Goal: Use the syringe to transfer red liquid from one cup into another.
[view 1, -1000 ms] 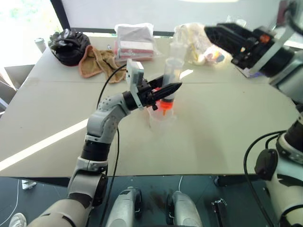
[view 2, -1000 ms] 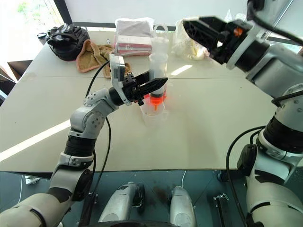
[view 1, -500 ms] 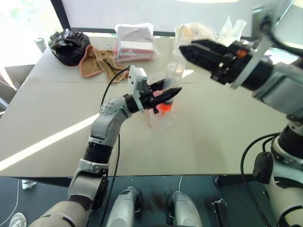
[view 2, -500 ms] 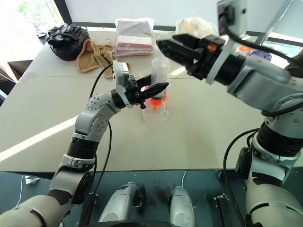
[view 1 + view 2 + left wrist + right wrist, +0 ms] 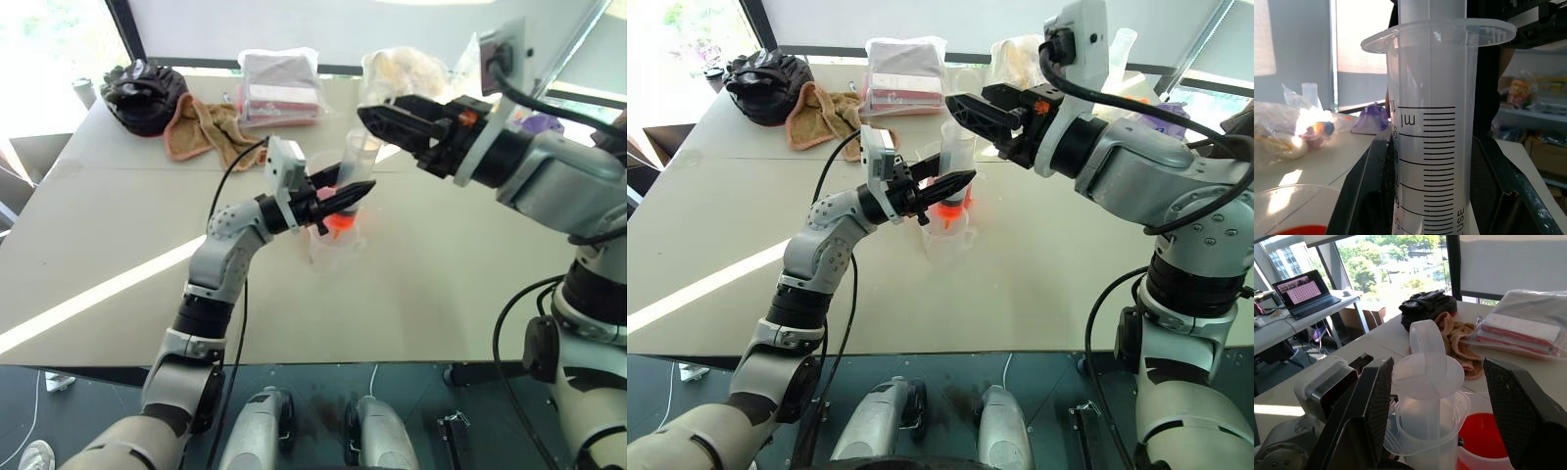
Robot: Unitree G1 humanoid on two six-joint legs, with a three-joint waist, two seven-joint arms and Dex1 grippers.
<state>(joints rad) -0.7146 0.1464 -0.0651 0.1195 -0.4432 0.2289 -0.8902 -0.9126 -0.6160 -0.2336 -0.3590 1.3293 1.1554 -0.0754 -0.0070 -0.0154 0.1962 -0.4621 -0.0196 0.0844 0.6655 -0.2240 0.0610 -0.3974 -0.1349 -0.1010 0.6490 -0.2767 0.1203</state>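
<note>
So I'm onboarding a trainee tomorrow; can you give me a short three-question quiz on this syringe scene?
1. True or false: the left gripper is shut on the syringe.
2. The right gripper's fingers are: A) spread either side of the plunger top, B) clamped on it, C) on the table.
3. What colour is the liquid in the cup beside the syringe?

Key: 1 true; 2 A; 3 red.

A black bag [image 5: 144, 95], tan towel [image 5: 201, 128] and wrapped packet [image 5: 281, 88] lie on the table's [image 5: 118, 225] far side.
</note>
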